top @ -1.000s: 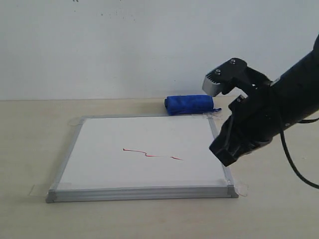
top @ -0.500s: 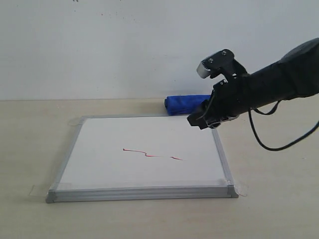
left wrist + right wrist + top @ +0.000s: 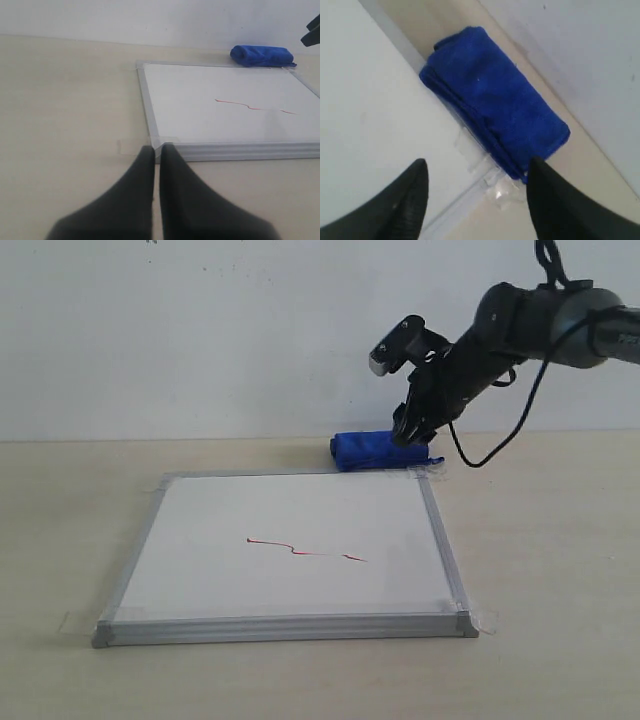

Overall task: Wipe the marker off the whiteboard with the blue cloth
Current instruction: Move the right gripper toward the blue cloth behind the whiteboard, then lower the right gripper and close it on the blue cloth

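Note:
The whiteboard (image 3: 200, 540) lies flat on the table, silver-framed, with the wavy red marker line (image 3: 305, 551) near its middle. Behind its far right corner lies the blue cloth (image 3: 372, 449), a rolled deep-blue bundle. My right gripper (image 3: 407, 430) hangs just above the cloth's right end, open, nothing between its fingers; in the right wrist view the cloth (image 3: 492, 102) lies beyond the open gripper (image 3: 476, 167). My left gripper (image 3: 156, 148) is shut, empty, low over the table by the whiteboard's near left corner (image 3: 161, 143). The marker line (image 3: 250, 105) and cloth (image 3: 261, 55) also show in the left wrist view.
The beige table (image 3: 70, 500) surrounds the board, with a white wall (image 3: 200, 330) right behind it. Clear tape tabs (image 3: 484, 619) hold the board's corners. A black cable (image 3: 500, 445) hangs from the right arm.
The right arm has swung from the board's right edge down and back to above the blue cloth. The board, line and cloth have not moved.

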### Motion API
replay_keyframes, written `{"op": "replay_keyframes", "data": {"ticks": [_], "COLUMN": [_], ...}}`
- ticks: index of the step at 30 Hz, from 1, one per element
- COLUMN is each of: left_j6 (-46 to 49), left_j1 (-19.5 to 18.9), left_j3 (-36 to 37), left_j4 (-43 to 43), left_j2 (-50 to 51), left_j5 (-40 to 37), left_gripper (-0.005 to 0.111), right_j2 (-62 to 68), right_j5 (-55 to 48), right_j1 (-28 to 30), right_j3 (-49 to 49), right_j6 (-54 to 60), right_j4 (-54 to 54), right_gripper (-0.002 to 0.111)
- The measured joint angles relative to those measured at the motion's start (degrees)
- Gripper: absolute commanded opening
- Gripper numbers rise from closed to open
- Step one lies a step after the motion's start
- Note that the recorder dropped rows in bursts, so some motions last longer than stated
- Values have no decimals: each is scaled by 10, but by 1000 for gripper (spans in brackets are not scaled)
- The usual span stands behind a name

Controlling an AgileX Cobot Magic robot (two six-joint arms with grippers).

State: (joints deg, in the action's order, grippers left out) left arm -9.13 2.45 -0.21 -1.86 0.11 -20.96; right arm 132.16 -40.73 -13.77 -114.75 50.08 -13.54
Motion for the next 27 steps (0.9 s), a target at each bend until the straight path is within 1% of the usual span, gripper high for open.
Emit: {"op": "replay_keyframes", "data": {"ticks": [2, 4, 6, 9, 12, 18, 24, 27], "left_j6": [0, 0, 0, 0, 0, 0, 0, 0], "left_j1": [0, 0, 0, 0, 0, 0, 0, 0], "left_j3": [0, 0, 0, 0, 0, 0, 0, 0], "left_j4": [0, 0, 0, 0, 0, 0, 0, 0], "left_j2": [0, 0, 0, 0, 0, 0, 0, 0], "left_j5": [0, 0, 0, 0, 0, 0, 0, 0], "left_gripper": [4, 4, 4, 4, 4, 4, 4, 4], "right_j2": [42, 74, 102, 134, 159, 197, 214, 215], "right_j5": [-77, -125, -149, -152, -136, -90, -8, 33], "right_j1": [0, 0, 0, 0, 0, 0, 0, 0], "right_j3": [-87, -152, -202, -254, -274, -278, -278, -278], "right_j6": [-41, -54, -53, -41, -26, 22, 78, 80], "right_j4": [61, 84, 87, 87, 77, 32, -37, -56], "right_gripper": [56, 56, 56, 56, 56, 56, 56, 56]}}
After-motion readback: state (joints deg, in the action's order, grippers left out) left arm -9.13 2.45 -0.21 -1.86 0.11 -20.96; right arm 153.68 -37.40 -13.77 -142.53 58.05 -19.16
